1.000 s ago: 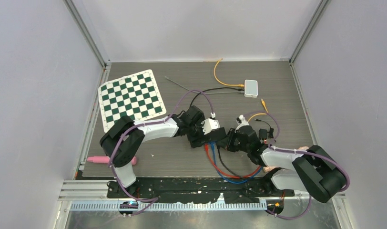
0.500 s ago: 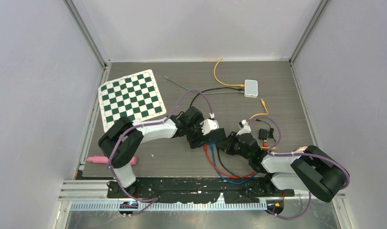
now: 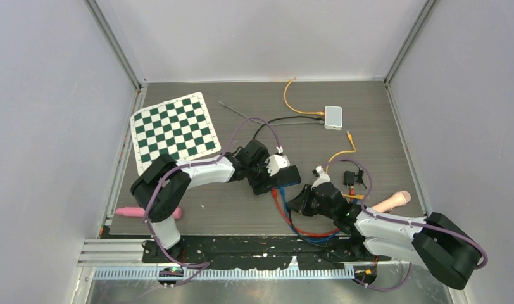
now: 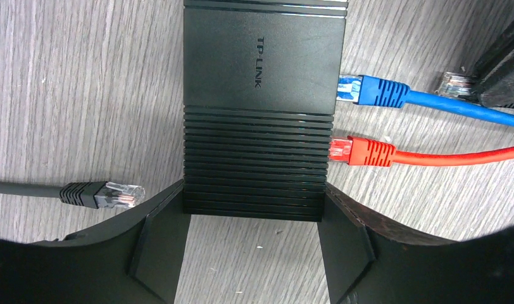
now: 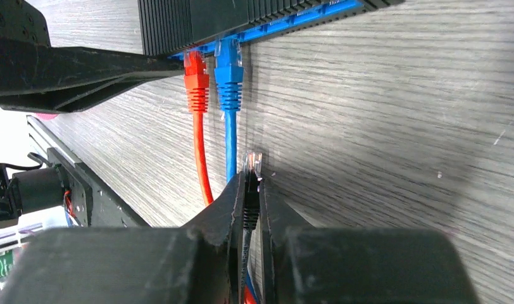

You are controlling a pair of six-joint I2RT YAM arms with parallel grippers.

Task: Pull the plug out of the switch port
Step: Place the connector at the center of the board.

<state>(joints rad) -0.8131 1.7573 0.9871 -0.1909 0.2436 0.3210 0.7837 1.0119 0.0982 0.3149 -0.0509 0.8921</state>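
— Grey wood-grain table (image 3: 229, 215). What's on the left?
— The left gripper (image 4: 253, 197) clamps the black switch (image 4: 264, 95). The red plug (image 4: 362, 151) and blue plug (image 4: 375, 92) sit in its ports.
— And on the right?
— The right gripper (image 5: 253, 183) pinches a third plug (image 5: 252, 161), out of the ports, near the switch.

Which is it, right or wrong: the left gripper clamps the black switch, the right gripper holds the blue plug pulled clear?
Wrong on colour. The right gripper holds the black plug pulled clear; the blue plug sits in the switch, as the right wrist view shows. The left gripper does clamp the switch.
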